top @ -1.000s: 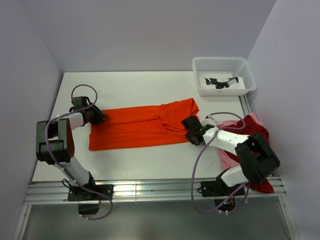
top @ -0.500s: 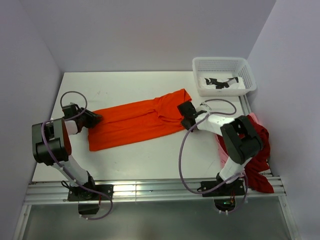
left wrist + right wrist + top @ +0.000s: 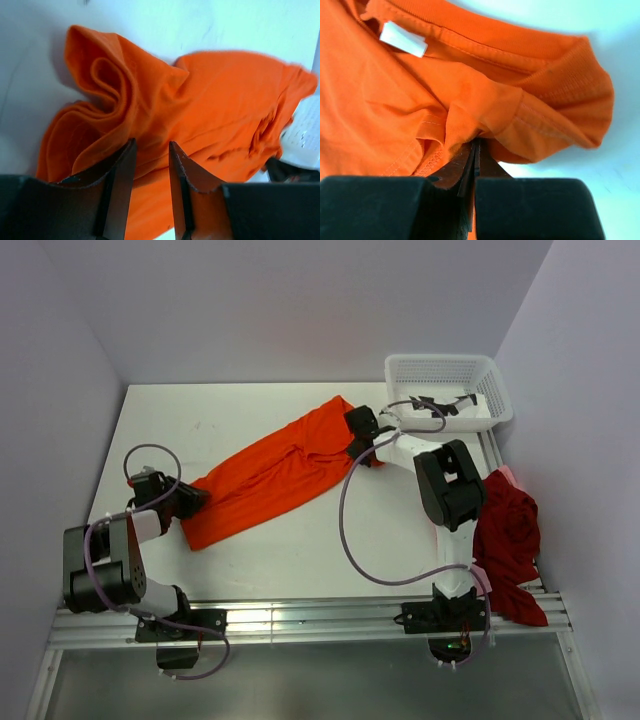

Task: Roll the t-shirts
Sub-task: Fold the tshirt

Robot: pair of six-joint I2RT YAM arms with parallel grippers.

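Note:
The orange t-shirt [image 3: 275, 470] lies stretched in a diagonal band across the white table, from near left to far right. My left gripper [image 3: 190, 498] is at its near-left end. In the left wrist view its fingers [image 3: 151, 145] stand a little apart with bunched orange cloth [image 3: 210, 100] between them. My right gripper [image 3: 362, 435] is at the far-right end, and its jaws [image 3: 476, 142] are pressed shut on a fold by the collar [image 3: 520, 55], near the white label [image 3: 402, 39]. A dark red t-shirt [image 3: 505, 535] lies heaped at the right edge with a pale pink one [image 3: 504, 473] under it.
A white mesh basket [image 3: 440, 361] stands at the far right corner with white and black items inside, close beyond my right gripper. The right arm's cable [image 3: 350, 520] loops over the table. Walls close in the left, back and right sides.
My right gripper shut on the collar end and carried it away toward the basket. The orange shirt swung from level to diagonal. My left gripper drew slightly nearer with its end.

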